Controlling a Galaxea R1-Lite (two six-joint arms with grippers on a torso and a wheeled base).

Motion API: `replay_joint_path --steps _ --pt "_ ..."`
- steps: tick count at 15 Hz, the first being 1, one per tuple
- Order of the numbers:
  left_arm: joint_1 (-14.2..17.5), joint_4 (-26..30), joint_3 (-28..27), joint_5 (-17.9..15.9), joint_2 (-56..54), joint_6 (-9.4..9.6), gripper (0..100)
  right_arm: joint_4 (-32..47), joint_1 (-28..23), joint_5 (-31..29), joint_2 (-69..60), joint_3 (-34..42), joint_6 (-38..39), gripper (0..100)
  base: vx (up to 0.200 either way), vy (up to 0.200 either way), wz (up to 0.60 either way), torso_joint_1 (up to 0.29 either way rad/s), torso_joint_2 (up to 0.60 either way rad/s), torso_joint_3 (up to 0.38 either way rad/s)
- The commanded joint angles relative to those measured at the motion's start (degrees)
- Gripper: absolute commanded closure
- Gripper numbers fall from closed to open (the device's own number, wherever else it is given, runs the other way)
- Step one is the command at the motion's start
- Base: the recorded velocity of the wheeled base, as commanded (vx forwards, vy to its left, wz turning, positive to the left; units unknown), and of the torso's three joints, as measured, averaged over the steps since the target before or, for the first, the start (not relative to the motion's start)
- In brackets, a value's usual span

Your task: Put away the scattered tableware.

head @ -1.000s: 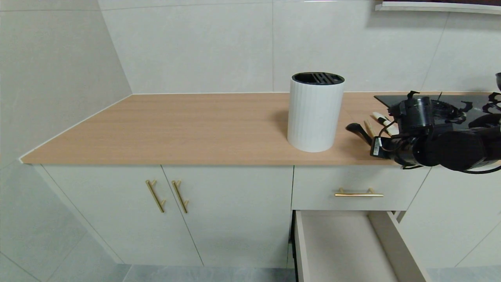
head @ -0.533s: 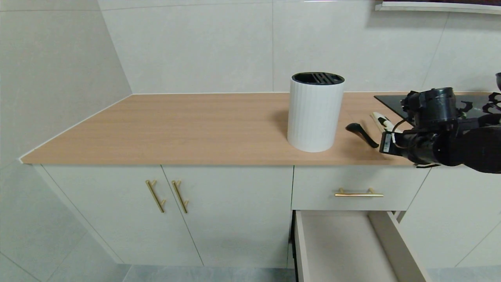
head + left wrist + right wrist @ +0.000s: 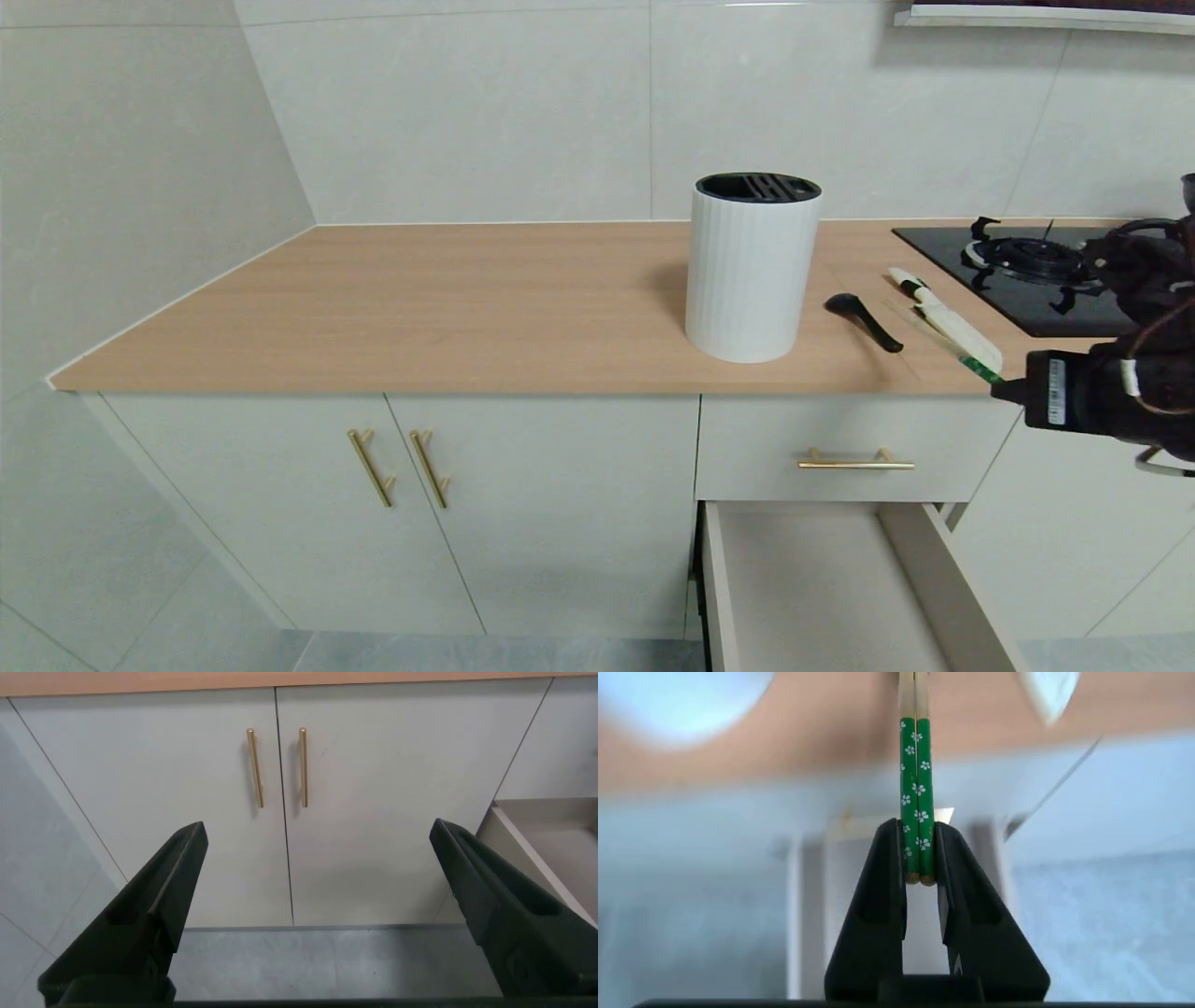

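Countertop (image 3: 467, 308) behind, chopsticks (image 3: 916, 765) sit pinched inside right gripper (image 3: 921, 845).

right gripper (image 3: 1006, 386) right edge, clamps chopsticks (image 3: 973, 365) (green ends) | black spoon (image 3: 864, 320) beside white holder (image 3: 752, 271) | drawer (image 3: 812, 588) open, lower right

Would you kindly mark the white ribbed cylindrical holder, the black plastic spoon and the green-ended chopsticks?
white ribbed cylindrical holder (image 3: 752, 280), head view, side wall.
black plastic spoon (image 3: 843, 302), head view, its bowl.
green-ended chopsticks (image 3: 915, 775), right wrist view, green flowered part.
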Motion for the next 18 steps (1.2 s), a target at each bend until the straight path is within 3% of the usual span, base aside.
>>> replay_joint_path --steps 1,4,6,11,18 --pt "0.0 0.0 0.0 0.0 0.1 0.00 0 7.3 1.5 4.2 -9.7 -1.0 -0.4 100 0.000 0.000 0.00 0.000 0.00 0.000" --pt "0.0 0.0 0.0 0.0 0.1 0.00 0 13.5 3.3 11.5 -11.5 -0.2 -2.5 100 0.000 0.000 0.00 0.000 0.00 0.000" --pt "0.0 0.0 0.0 0.0 0.1 0.00 0 13.0 4.2 13.9 -11.0 1.8 -3.9 100 0.000 0.000 0.00 0.000 0.00 0.000" --pt "0.0 0.0 0.0 0.0 0.1 0.00 0 13.0 8.4 14.5 -9.3 4.6 -4.3 100 0.000 0.000 0.00 0.000 0.00 0.000" --pt "0.0 -0.1 0.0 0.0 0.1 0.00 0 11.5 8.8 14.5 -5.9 7.1 -5.4 100 0.000 0.000 0.00 0.000 0.00 0.000"
